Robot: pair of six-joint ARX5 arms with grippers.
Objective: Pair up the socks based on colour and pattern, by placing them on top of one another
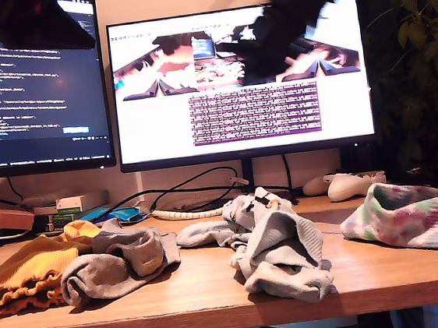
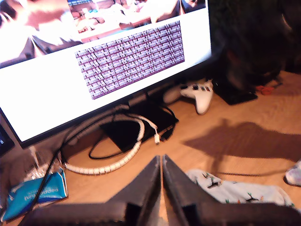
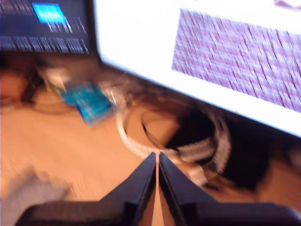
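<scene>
Nearest, pale printed socks (image 1: 279, 248) lie heaped beside tie-dye sock (image 1: 417, 218); both grippers' jaws closed, empty; risk: grabbing a tangled heap lifts mismatched socks together.

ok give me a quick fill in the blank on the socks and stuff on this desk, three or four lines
1. The mustard-yellow frilly sock lies at the exterior view's ____ end of the wooden desk.
2. The white game controller rests beside the ____ wide monitor.
3. The jaws of my first gripper are ____.
4. The pink-green tie-dye sock lies at the exterior view's ____ side.

Missing words: left; white-screened; shut; right
</scene>
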